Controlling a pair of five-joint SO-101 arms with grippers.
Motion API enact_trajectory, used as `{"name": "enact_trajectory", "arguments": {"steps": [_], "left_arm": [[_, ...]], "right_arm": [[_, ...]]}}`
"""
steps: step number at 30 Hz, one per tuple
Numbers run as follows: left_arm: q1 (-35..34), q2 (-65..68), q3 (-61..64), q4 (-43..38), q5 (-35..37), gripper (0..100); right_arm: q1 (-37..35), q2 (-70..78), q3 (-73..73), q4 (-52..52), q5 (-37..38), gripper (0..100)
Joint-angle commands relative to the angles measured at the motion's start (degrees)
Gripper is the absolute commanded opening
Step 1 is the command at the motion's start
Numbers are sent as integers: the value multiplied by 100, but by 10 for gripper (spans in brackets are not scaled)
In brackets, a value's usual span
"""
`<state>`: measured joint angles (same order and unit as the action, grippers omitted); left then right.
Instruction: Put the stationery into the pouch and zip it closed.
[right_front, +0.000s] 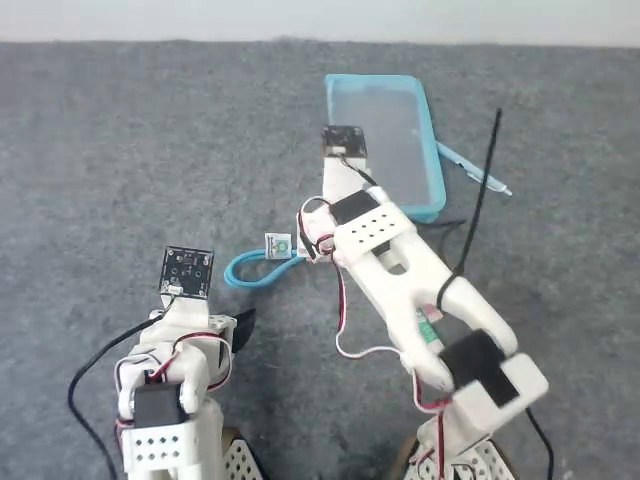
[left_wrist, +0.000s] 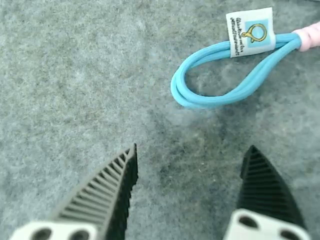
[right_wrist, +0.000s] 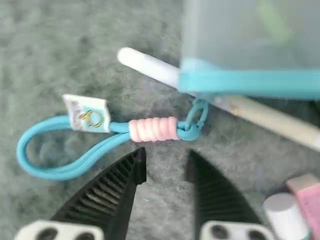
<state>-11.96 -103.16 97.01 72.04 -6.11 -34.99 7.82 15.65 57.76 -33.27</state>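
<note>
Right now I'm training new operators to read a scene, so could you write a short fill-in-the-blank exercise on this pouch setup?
1. The left gripper has its jaws ___.
2. The blue cord loop carries a small white ___.
3. The wrapping that binds the cord close to the pouch is ___ in colour.

Missing words: open; tag; pink.

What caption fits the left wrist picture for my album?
Open black ridged tool above grey carpet, near a looped blue cord strap with a white tag.
</note>
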Motion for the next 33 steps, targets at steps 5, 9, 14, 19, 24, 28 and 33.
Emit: {"name": "enact_trajectory", "arguments": {"steps": [5, 9, 14, 19, 24, 28, 33], "left_arm": [[-18, -105, -48, -18, 35, 314], [-18, -105, -48, -18, 35, 314], [-18, -105, -48, -18, 35, 314], [-18, -105, -48, -18, 35, 314], [-18, -105, -48, -18, 35, 314], [-18, -105, -48, -18, 35, 314], [-18, -105, -48, -18, 35, 314]], "right_arm": [[-66, 602, -914, 48, -1442, 237], [-48, 919, -1187, 48, -1635, 238], [-66, 1130, -1363, 57, -1829, 238], [-57, 1349, -1389, 57, -1829, 237], [-57, 1455, -1389, 40, -1820, 197], [-48, 1446, -1389, 31, -1442, 132], [-31, 1455, -1389, 57, -1284, 103]]}}
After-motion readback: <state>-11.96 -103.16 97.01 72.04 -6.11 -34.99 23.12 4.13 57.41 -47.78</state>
